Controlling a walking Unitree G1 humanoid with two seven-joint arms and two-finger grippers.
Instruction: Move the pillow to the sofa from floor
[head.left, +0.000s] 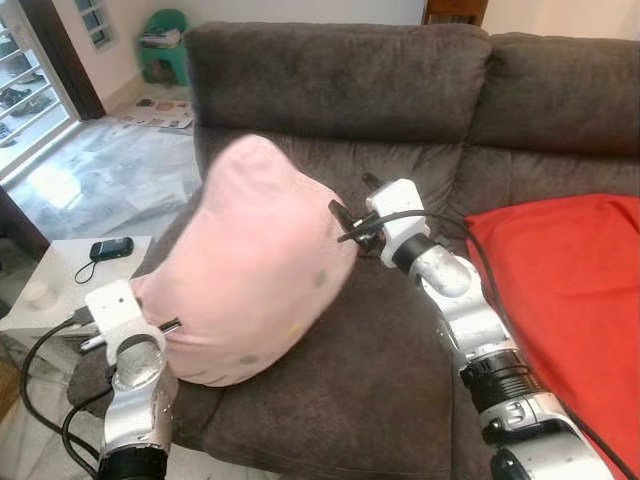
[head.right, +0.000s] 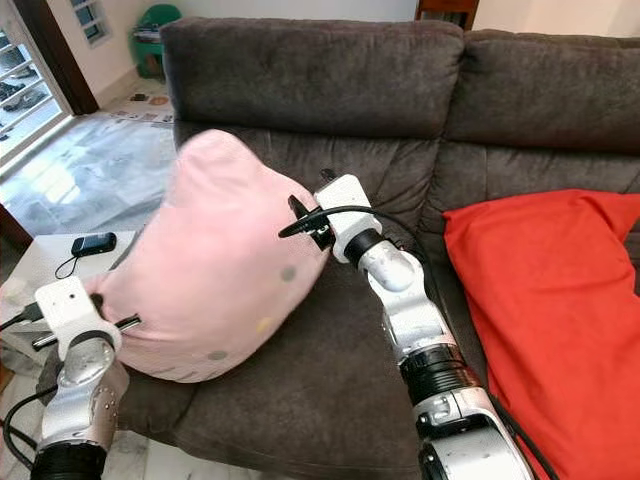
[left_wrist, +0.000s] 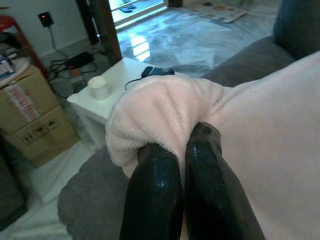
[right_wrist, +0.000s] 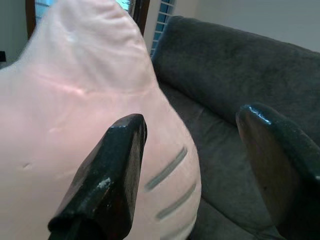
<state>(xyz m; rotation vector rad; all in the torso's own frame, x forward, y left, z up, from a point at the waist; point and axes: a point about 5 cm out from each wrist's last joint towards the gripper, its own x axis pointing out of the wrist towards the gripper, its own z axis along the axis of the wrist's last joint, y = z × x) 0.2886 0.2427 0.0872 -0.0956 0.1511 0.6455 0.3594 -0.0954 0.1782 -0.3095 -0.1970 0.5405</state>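
A soft pink pillow (head.left: 250, 265) with grey stripes and dots is held up over the left seat of the dark grey sofa (head.left: 350, 80), its bottom close to the seat's front. My left gripper (left_wrist: 182, 142) is shut on the pillow's lower left corner, and the fabric bunches around its black fingers (left_wrist: 155, 175). At the pillow's right edge my right gripper (head.left: 350, 215) stands open. In the right wrist view its fingers (right_wrist: 112, 160) are spread wide, with the pillow (right_wrist: 75, 115) against one of them and nothing clamped.
A red cushion (head.left: 570, 290) covers the sofa's right seat. Left of the sofa stands a white side table (head.left: 60, 270) with a phone (head.left: 110, 248) and a small cup (left_wrist: 100, 87). Cardboard boxes (left_wrist: 30, 115) sit beyond it on the tiled floor.
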